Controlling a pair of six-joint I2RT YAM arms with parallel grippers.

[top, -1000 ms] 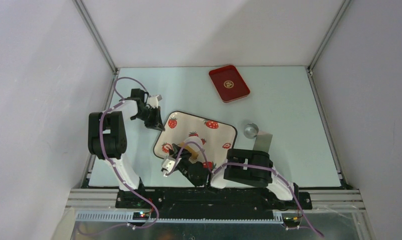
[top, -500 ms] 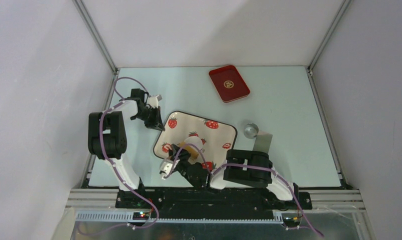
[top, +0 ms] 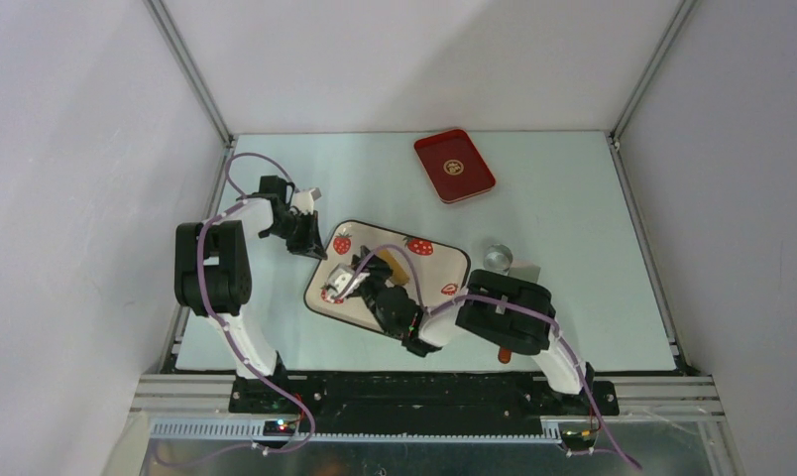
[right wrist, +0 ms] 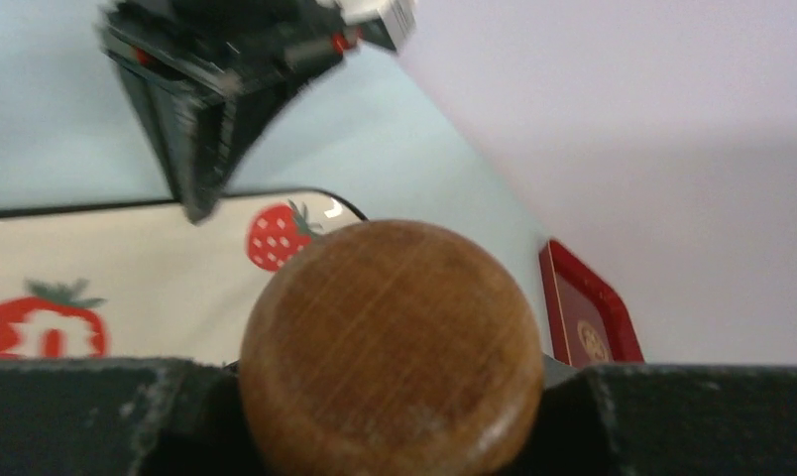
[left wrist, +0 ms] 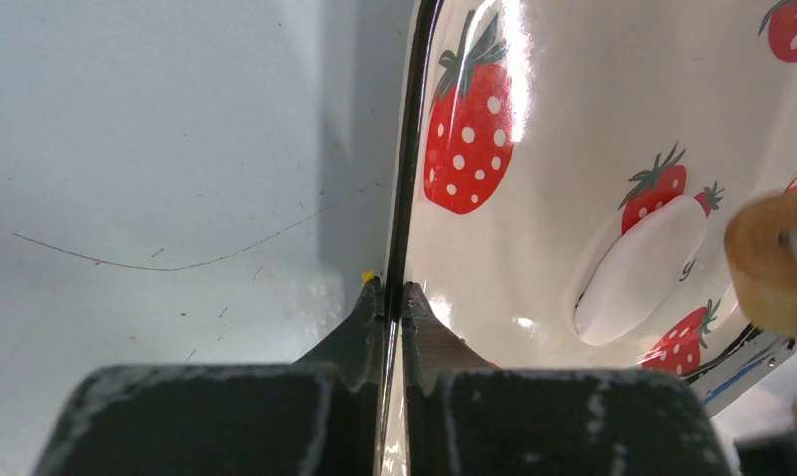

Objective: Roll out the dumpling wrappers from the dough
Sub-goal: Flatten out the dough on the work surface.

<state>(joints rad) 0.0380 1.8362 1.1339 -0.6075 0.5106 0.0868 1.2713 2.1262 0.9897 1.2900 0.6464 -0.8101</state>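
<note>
Wood pin in my right claw, dough just off its end.

Right claw (right wrist: 390, 421) is clamped on the pin (right wrist: 390, 342), whose round end-grain faces the wrist camera. Left claw (left wrist: 395, 297) is pinched together on the rim of the tray (left wrist: 406, 149), which sits on the counter (left wrist: 176, 149). Dough (left wrist: 637, 270) lies inside the tray, well apart from the left claw and just beside the pin's end, so the right arm is the nearer. I cannot tell whether pin and dough touch. The dough is matte white and smooth, a flattish oval. In the left wrist view its long axis slants up and to the right, away from the left claw. My guess is that the pin should cross that long axis to round the piece out. From above, my right arm hides the dough.
</note>
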